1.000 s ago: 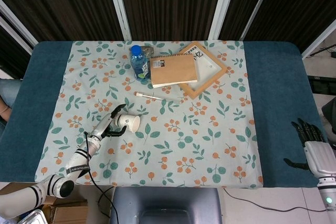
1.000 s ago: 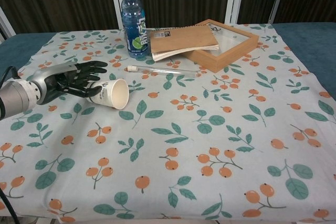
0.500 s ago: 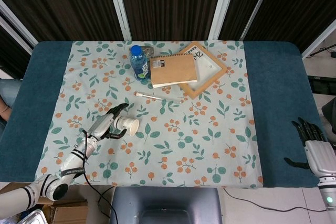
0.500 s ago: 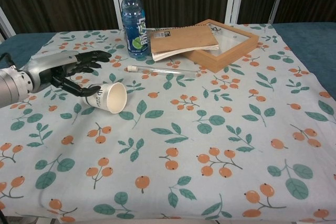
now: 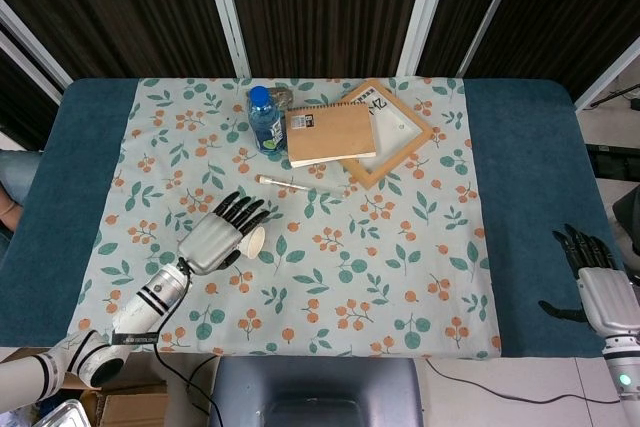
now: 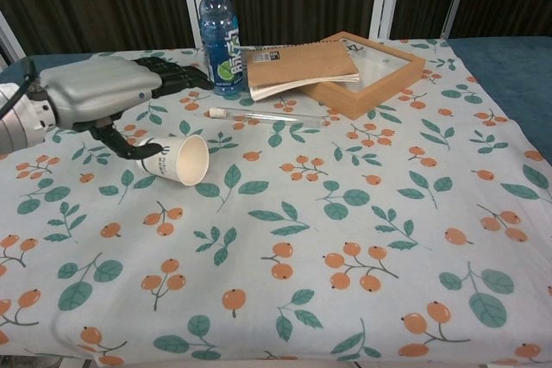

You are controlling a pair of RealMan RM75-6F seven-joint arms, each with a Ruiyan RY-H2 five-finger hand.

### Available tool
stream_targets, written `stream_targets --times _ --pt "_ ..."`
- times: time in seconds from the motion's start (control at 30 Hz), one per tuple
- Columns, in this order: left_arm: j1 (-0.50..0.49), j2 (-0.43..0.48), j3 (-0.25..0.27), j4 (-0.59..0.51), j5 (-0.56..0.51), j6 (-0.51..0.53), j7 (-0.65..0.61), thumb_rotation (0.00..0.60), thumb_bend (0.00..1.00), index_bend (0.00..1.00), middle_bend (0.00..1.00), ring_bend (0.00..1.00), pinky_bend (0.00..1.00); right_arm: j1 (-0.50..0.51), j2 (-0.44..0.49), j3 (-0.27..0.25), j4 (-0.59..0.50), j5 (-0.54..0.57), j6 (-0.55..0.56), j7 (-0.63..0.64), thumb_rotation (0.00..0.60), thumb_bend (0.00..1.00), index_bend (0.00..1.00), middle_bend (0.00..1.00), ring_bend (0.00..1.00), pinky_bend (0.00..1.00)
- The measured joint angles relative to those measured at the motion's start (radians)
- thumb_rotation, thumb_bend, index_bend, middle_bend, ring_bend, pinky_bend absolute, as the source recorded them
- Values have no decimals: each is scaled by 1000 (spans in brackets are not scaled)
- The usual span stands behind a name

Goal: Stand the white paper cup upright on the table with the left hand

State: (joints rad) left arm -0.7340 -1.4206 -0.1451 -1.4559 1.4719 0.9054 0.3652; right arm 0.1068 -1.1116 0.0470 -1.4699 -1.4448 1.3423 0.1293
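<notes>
The white paper cup (image 6: 179, 161) is seen lying on its side on the table (image 5: 520, 197), left of centre in the frame, mouth turned toward the lower right in the chest view. The left hand (image 6: 103, 96) is held above it with the fingers spread and extended; its thumb (image 6: 116, 143) is curved down beside the cup's base, and nothing is gripped. The right hand (image 5: 600, 282), fingers apart and empty, is seen at the lower right edge.
</notes>
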Motion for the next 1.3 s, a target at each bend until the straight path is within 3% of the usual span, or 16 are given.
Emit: stream_targets --times 0.1,0.23,0.43,0.63,0.97,1.3 --pt "-23 -3 -2 -27 -59 -33 188 600 313 0 0 0 0 -2 3 0 1 5 -2 2 600 197 0 0 0 0" --pt "-61 -12 -1 -70 -239 -69 444 600 313 0 0 0 0 -3 2 0 8 8 -3 11 600 197 0 0 0 0" --pt "-135 -32 15 -121 -538 -85 663 600 312 0 0 0 0 -2 -2 2 29 14 -11 31 600 197 0 0 0 0" --pt "-219 -51 53 -137 -687 -84 711 600 310 0 0 0 0 -1 -8 0 44 16 -19 43 600 197 0 0 0 0" --pt "-239 -63 71 -107 -635 -78 604 600 309 0 45 0 0 0 -9 0 47 13 -19 45 600 197 0 0 0 0" --pt "-279 -66 106 -92 -723 -56 608 600 337 91 138 0 0 2 -11 0 53 18 -27 48 600 197 0 0 0 0"
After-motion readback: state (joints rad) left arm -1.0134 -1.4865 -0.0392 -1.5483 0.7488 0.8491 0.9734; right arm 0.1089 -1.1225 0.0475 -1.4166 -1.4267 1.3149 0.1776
